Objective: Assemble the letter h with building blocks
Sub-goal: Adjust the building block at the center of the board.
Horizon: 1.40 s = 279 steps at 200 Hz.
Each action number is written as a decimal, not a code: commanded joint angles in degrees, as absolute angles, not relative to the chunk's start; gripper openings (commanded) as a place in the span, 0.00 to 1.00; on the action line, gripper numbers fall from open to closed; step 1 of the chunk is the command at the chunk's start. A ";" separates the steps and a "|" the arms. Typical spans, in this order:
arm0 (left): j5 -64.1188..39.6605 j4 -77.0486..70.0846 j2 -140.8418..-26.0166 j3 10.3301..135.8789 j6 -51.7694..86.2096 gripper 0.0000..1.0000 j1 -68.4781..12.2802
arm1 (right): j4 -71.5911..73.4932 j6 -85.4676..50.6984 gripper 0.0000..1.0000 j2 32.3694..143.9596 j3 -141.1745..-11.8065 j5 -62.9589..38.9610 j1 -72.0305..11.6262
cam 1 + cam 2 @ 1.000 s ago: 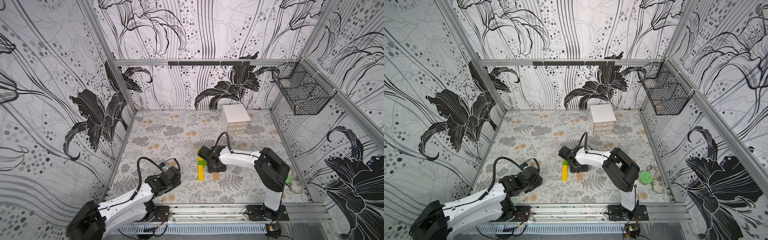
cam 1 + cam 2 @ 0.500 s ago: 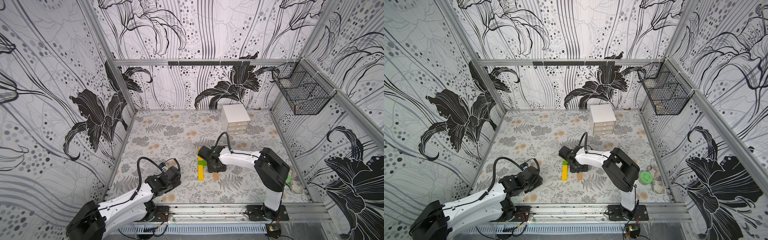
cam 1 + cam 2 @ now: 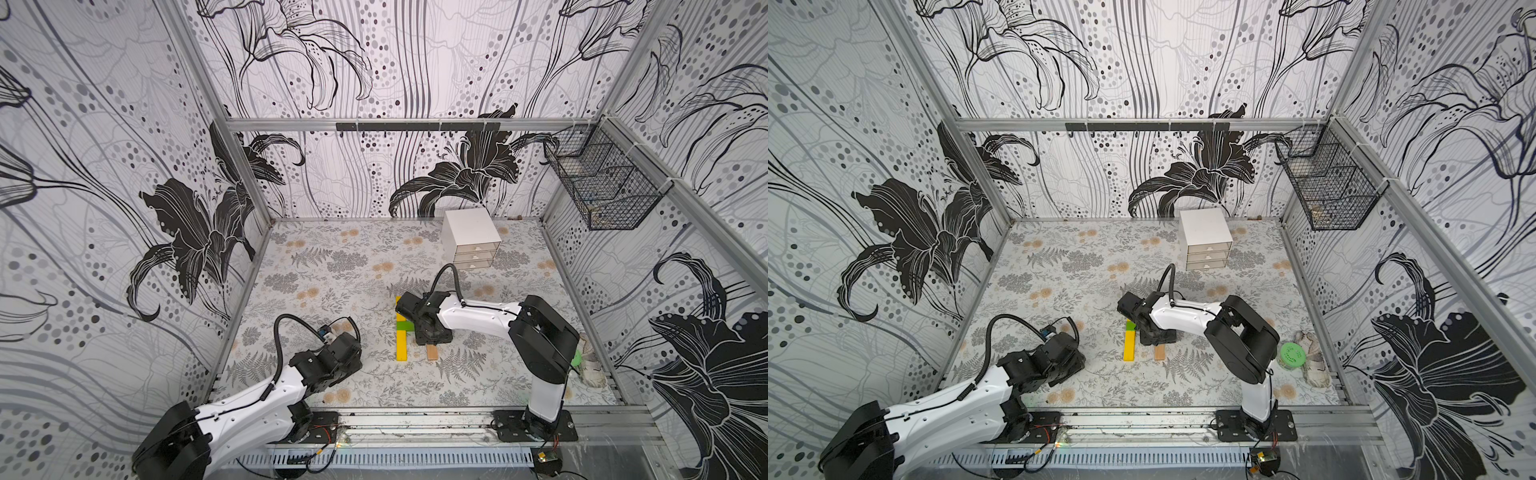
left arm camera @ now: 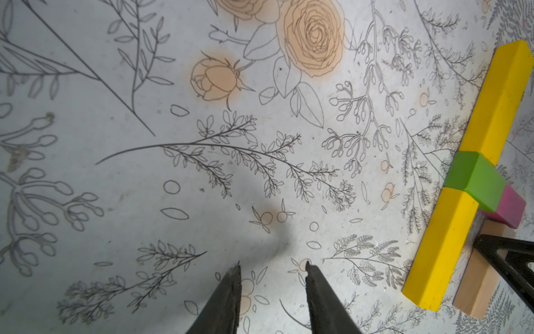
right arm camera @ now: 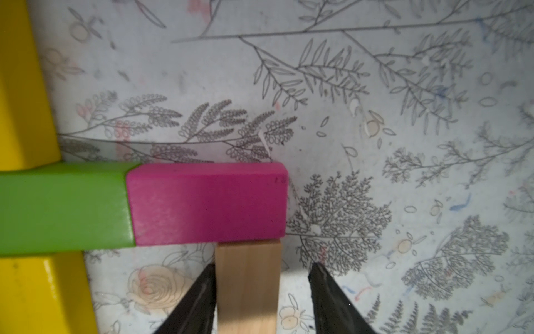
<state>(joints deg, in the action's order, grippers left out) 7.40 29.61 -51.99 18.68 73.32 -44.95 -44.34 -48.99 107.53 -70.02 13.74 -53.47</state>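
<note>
Your right gripper (image 5: 264,264) straddled the tan block (image 5: 248,289), unclenched; your left gripper (image 4: 273,264) stood spread and empty. The block looked light and rigid, best pinched across its 2 long sides.

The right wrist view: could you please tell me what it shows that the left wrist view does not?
Only right wrist: both fingers of the right pincer flanking the tan block, a gap beside one. Only left wrist: the left pincer open over bare mat, both yellow blocks nearly whole. Both: green block, magenta block, tan block.
</note>
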 commanded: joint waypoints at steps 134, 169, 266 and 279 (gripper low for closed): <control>7.69 30.51 -53.69 20.18 71.08 0.41 -44.82 | -47.98 -45.28 0.66 91.85 -71.27 17.74 -56.70; 7.48 29.67 -55.39 21.35 70.46 0.41 -44.75 | -50.49 -50.15 0.72 85.97 -63.49 19.63 -60.45; 7.34 30.11 -55.76 21.97 70.58 0.40 -44.76 | -46.69 -57.13 0.77 87.72 -52.12 15.94 -65.91; 7.38 30.01 -55.65 21.88 70.62 0.40 -44.81 | -45.30 -57.13 0.77 88.67 -51.91 15.41 -65.92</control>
